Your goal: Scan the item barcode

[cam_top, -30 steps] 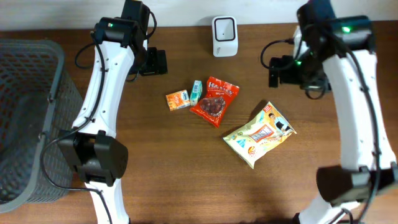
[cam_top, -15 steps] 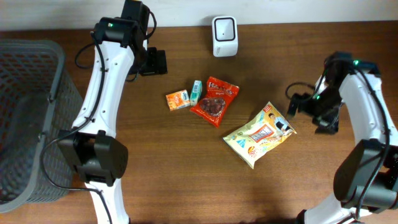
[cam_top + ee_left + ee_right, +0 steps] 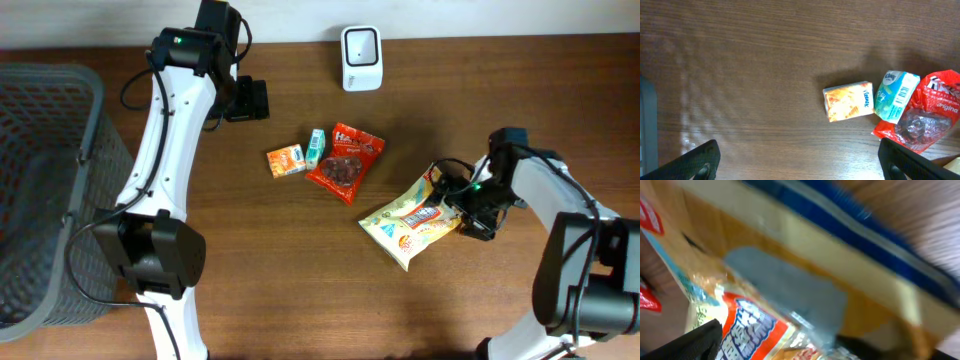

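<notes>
Item: the snack bag (image 3: 412, 222) lies flat on the desk (image 3: 300, 290), with one end directly at the tips of the right claw (image 3: 463, 208).
Right claw: jaws spread wide and lowered onto the near end of the bag. The wrist view is filled with blurred wrapper, and no pinch on it can be seen.
Barcode: not made out on the visible face of the bag.
Scanner: the white unit (image 3: 360, 58) stands at the far desk edge, well apart from the right claw and beyond the other goods.
Left claw: (image 3: 250, 100) jaws apart and empty, hanging above bare wood, well apart from the bag.
Other goods: red packet (image 3: 345, 162), tissue pack (image 3: 316, 147) and orange carton (image 3: 286, 160) lie between the two claws, untouched.
Done: approach to the bag, in my judgement.
Outstanding: closing on the bag, lifting it, presenting its barcode to the scanner.
Progress: early; nothing scanned.
</notes>
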`<action>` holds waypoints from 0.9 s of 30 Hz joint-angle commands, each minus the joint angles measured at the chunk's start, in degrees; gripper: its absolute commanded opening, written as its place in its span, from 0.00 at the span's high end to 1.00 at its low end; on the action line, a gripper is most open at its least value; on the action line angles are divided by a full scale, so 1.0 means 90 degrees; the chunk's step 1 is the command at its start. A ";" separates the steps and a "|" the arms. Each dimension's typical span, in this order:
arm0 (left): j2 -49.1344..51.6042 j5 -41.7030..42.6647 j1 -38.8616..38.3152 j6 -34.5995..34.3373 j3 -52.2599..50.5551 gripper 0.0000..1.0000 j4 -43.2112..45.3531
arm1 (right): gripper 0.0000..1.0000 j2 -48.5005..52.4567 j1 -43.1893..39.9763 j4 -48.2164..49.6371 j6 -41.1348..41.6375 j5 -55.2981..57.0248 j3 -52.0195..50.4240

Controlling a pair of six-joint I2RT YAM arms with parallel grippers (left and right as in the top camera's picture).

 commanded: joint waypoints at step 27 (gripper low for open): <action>0.0007 -0.0046 0.0005 0.0005 0.0000 0.01 0.0007 | 0.96 -0.0185 0.0835 -0.0886 -0.0483 0.0369 0.1258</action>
